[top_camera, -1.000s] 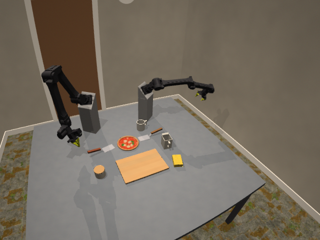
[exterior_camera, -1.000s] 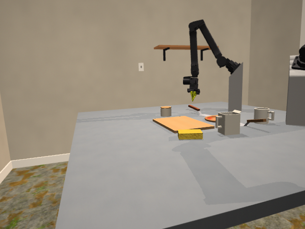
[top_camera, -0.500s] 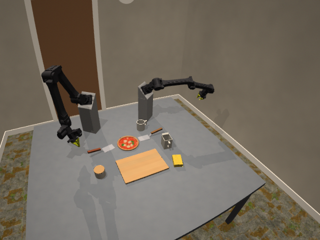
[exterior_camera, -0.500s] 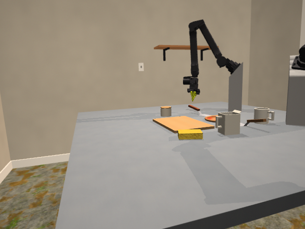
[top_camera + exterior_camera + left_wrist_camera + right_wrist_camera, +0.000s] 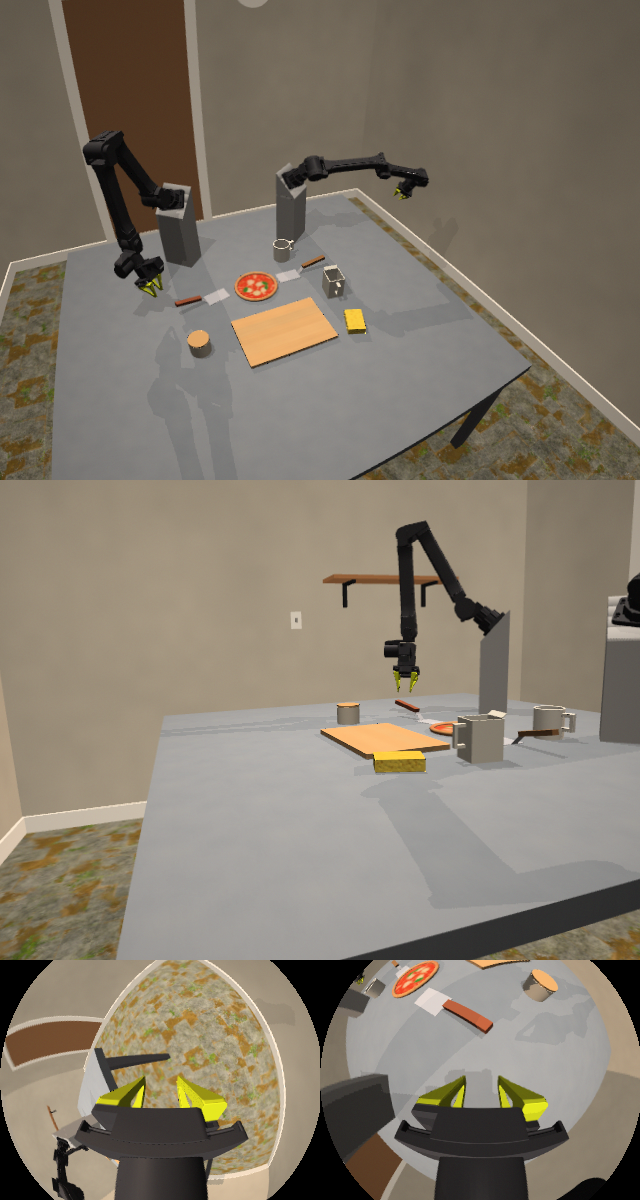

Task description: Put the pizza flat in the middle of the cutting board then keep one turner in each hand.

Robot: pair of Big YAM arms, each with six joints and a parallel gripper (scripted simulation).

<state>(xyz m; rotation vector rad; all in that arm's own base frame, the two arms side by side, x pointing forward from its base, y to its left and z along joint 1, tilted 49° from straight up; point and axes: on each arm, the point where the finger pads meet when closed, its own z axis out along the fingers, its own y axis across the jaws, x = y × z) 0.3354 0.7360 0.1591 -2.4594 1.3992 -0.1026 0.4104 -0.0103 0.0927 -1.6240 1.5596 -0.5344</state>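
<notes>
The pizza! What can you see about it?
The pizza is round, with a browned rim, red sauce, pale cheese-like blobs and green bits that look like leaves. It looks whole, lying flat on the table between two turners. No fingers touch it.
</notes>
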